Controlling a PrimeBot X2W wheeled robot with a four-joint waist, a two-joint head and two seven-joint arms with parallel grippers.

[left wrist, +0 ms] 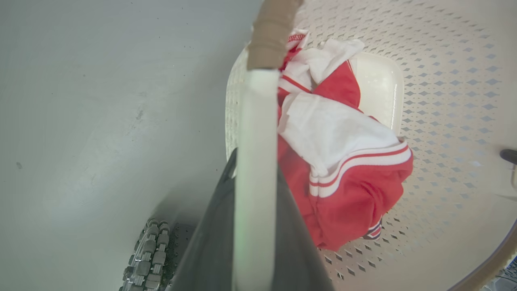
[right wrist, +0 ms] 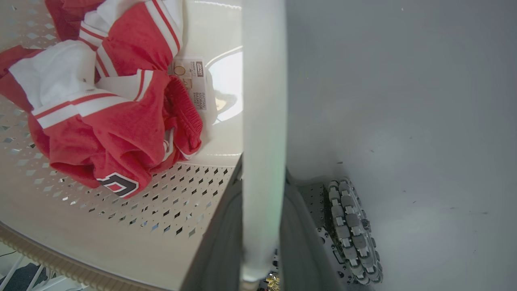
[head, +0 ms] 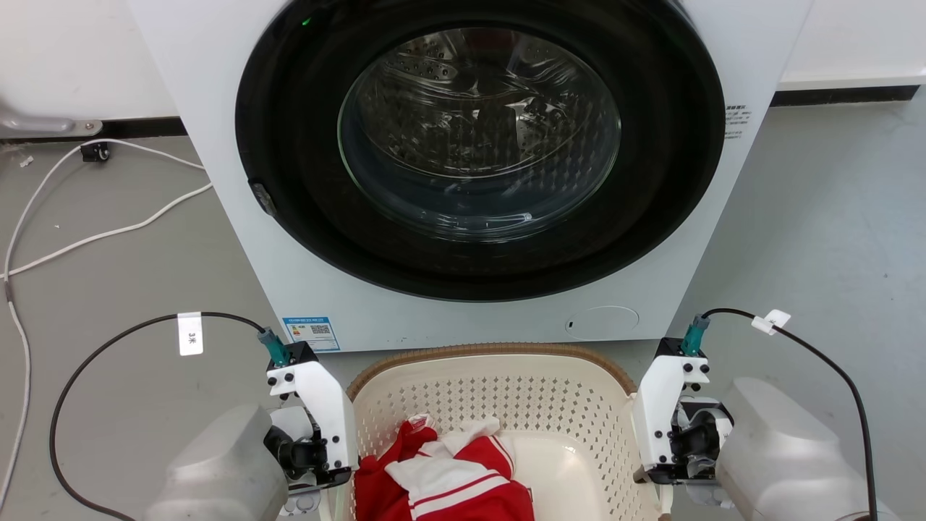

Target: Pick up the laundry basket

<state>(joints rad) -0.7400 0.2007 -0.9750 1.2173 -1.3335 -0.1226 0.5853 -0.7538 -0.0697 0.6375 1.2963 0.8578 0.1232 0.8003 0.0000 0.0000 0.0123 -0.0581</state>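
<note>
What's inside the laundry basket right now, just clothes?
In the laundry basket lies a crumpled red-and-white garment, next to a printed label on the basket's bare bottom. Anything under the garment is covered, so I cannot tell if more lies beneath.

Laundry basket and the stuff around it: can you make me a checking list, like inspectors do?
Surface: grey floor.
Job's things: laundry basket in front of the washing machine, with a red and white garment inside.
Clutter: small white scrap near the wall.
Grippers: left gripper closed on the basket's left handle; right gripper closed on its right handle.
Cables: a tagged black cable at the left arm, another at the right; white cables on the floor, left.
Surroundings: washing machine door shut.
</note>
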